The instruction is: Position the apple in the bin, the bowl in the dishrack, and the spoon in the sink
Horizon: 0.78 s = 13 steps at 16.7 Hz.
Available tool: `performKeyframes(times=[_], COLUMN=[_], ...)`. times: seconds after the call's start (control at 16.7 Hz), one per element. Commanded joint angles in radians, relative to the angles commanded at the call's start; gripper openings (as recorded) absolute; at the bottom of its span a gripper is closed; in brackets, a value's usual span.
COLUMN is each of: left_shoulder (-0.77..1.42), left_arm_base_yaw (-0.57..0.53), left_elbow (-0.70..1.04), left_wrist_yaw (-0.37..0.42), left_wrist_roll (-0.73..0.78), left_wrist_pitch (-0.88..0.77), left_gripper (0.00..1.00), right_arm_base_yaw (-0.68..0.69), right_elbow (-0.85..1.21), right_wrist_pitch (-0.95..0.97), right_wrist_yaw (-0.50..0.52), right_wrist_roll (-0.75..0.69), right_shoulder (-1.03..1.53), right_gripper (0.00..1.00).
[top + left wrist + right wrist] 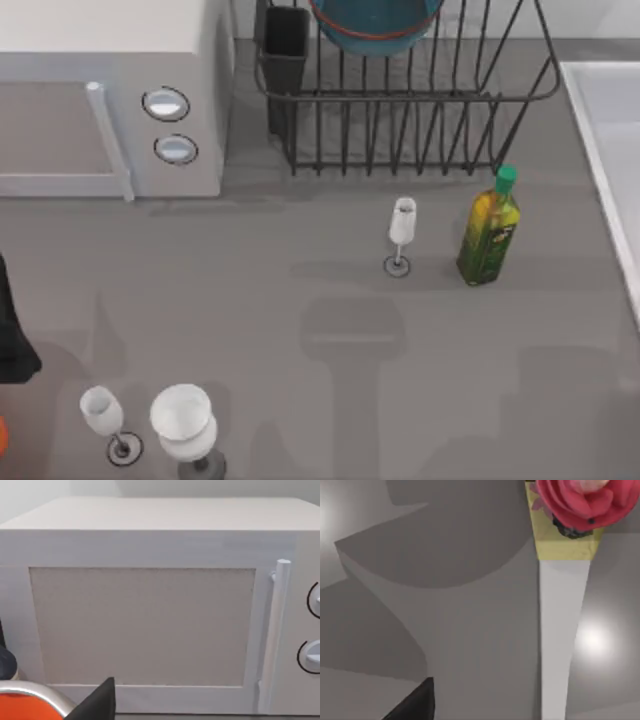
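The bowl (pixel 375 25) sat in the dishrack (pixel 405 100) at the back of the table, its glossy blue inside and thin reddish rim leaning among the black wire bars, just beside the dark utensil cup (pixel 285 45) at the rack's left corner. Going from the left of the table: a dark piece of the left arm (pixel 12 335) showed at the left edge, with a sliver of something orange (pixel 3 432) below it; whether its jaws were released or clenched could not be told. In the left wrist view a black fingertip (pixel 97 705) stood before the white microwave (pixel 150 605), next to an orange thing with a pale metal rim (pixel 22 705). The microwave (pixel 110 95) filled the back left corner, its two round knobs (pixel 165 103) facing the rack. Near the front left stood two wine glasses, a smaller one (pixel 105 420) and a larger one (pixel 185 425), close together. A third, slim glass (pixel 401 235) stood upright in the middle, in front of the rack, and near its right an olive oil bottle (pixel 489 232) with a green cap. The pale sink (pixel 610 150) lay along the right edge. The right wrist view showed a dark fingertip (pixel 415 702) over grey surface, with a pink rose-like thing (pixel 582 502) on a yellow and white strip; its jaws could not be judged either.
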Motion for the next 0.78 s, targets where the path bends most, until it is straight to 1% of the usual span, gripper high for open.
performKeyframes(times=[0.24,0.48,0.78], left_shoulder=[0.0,0.0,0.0], left_arm_base_yaw=[0.0,0.0,0.0], left_elbow=[0.0,0.0,0.0], left_wrist_yaw=[0.0,0.0,0.0], left_wrist_roll=[0.0,0.0,0.0], left_wrist_pitch=[0.0,0.0,0.0], left_gripper=[1.0,1.0,1.0], right_arm_base_yaw=[0.008,0.009,0.009], right_elbow=[-0.074,-0.078,-0.078], right_wrist_pitch=[0.122,0.128,0.128], right_wrist_yaw=[0.004,0.005,0.005], right_wrist_roll=[0.012,0.013,0.013], right_shoulder=[0.054,0.057,0.057], right_gripper=[1.0,1.0,0.62])
